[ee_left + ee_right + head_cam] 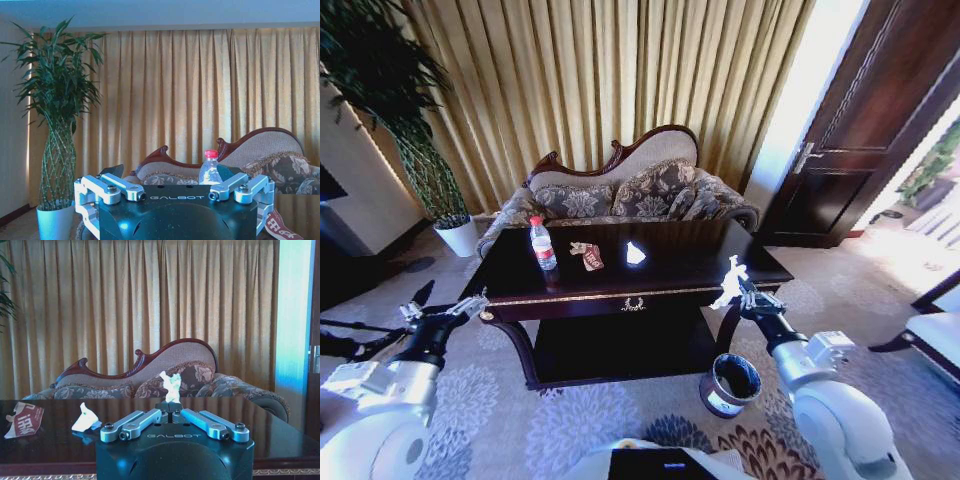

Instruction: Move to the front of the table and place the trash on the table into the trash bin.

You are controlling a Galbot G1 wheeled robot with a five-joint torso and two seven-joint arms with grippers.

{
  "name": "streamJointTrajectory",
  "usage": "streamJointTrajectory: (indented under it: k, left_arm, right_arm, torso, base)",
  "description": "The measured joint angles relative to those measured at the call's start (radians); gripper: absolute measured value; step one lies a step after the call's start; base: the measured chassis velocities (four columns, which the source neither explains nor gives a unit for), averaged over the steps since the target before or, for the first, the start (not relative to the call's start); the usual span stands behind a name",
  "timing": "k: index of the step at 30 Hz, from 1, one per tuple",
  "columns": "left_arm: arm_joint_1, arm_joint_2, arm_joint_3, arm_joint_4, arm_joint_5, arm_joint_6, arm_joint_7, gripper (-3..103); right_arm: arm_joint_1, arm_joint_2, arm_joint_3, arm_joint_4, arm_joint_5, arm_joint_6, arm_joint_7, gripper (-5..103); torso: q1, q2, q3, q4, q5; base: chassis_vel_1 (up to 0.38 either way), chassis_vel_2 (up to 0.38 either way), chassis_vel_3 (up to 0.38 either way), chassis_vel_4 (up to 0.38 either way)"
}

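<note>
The dark glossy table stands in front of me. On it are a clear bottle with a red cap, a reddish-brown wrapper and a white paper scrap. My right gripper hovers at the table's front right corner, shut on another white crumpled paper scrap. The right wrist view shows that scrap pinched upright in the gripper. The trash bin stands on the carpet below and slightly nearer than this gripper. My left gripper is open beside the table's left end, the bottle beyond it.
A carved sofa sits behind the table before gold curtains. A tall plant in a white pot stands at the back left, and a dark door at the right. A chair edges in at the far right.
</note>
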Motion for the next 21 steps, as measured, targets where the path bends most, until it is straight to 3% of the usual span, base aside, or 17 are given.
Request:
streamJointTrajectory:
  k: [9, 16, 21]
  left_arm:
    - [-0.001, 0.0, -0.004, 0.005, -0.002, -0.003, 0.0, 100]
    - [-0.008, -0.003, -0.004, 0.0, -0.002, -0.004, 0.0, 100]
    - [-0.008, -0.007, -0.004, -0.002, -0.002, -0.004, 0.0, 100]
  right_arm:
    - [0.026, 0.01, 0.009, -0.192, -0.018, 0.014, -0.006, 0]
    - [0.106, 0.028, 0.026, -0.603, -0.08, 0.075, -0.003, 0]
    - [0.162, 0.029, 0.026, -0.757, -0.095, 0.115, 0.002, 0]
  torso:
    - [0.001, 0.0, 0.0, 0.0, 0.0001]
    - [0.001, 0.0, 0.0, -0.0001, 0.0004]
    - [0.001, 0.0, 0.0, -0.0001, 0.0002]
  base:
    - [0.0, 0.0, 0.0, 0.0]
    - [0.0, 0.0, 0.0, 0.0]
    - [0.0, 0.0, 0.0, 0.0]
